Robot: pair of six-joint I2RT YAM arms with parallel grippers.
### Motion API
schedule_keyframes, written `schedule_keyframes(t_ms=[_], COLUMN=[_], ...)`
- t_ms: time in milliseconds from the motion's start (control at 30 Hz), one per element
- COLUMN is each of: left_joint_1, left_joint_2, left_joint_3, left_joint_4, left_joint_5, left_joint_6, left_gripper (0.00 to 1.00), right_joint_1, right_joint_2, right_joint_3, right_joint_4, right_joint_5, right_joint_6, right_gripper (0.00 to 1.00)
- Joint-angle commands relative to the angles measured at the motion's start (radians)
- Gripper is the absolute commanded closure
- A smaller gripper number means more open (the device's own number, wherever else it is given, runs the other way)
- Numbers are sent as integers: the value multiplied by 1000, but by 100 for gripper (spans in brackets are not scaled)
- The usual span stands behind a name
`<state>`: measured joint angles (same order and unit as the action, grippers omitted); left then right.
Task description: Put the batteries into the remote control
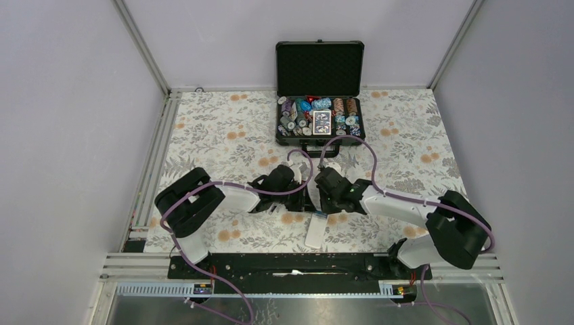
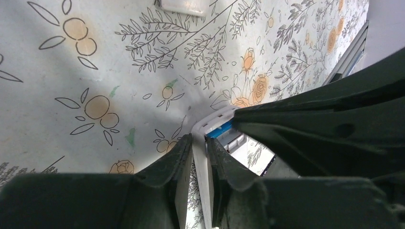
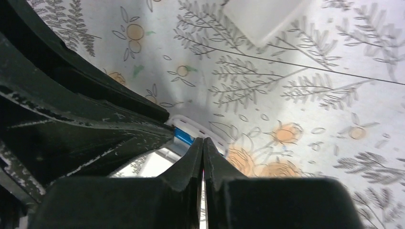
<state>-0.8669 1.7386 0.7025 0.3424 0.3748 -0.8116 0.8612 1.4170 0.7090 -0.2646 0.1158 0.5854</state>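
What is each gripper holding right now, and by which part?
Left gripper clamps the remote control by its thin white side wall. Right gripper is shut, tips together, holding nothing.

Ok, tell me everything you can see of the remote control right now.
The remote control is white, plastic-looking, with a rounded corner. Its battery bay is open, with a blue battery showing inside. The left gripper pinches one side wall, near the floral table cover. The right gripper, shut, has its tips at the bay's rim; contact is unclear. Most of the body is visible.
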Motion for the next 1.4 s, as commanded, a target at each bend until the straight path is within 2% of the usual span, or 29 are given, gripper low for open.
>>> schedule_keyframes(t_ms=[0, 133, 233, 333, 533, 667, 933, 1200, 1367], left_joint_1=[-6, -5, -5, -6, -5, -5, -6, -5, -6], left_joint_2=[-46, -98, -134, -172, -275, -336, -466, -566, -595], left_joint_3=[-3, -1, -1, -10, -67, -106, -186, -254, -267], left_joint_4=[22, -20, -53, -82, -107, -118, -139, -161, -175], left_joint_5=[16, -1, -24, -48, -87, -111, -164, -207, -223], left_joint_6=[14, 36, 51, 61, 59, 55, 43, 27, 22], left_gripper=[76, 65, 59, 56, 52, 49, 47, 45, 45], right_joint_1=[1, 1, 1, 1, 12, 50, 220, 232, 230], right_joint_2=[-111, -228, -271, -274, -316, -344, -207, -69, 54], right_joint_3=[12, 3, -26, -73, -186, -211, -222, -171, -76], right_joint_4=[-89, -122, -146, -147, -137, -154, -21, 201, 248], right_joint_5=[123, 137, 67, -71, -214, -216, -203, -143, -33], right_joint_6=[-24, -36, -47, -44, -9, 32, 138, 166, 148], right_gripper=[92, 88, 89, 100, 100, 100, 100, 100, 100])
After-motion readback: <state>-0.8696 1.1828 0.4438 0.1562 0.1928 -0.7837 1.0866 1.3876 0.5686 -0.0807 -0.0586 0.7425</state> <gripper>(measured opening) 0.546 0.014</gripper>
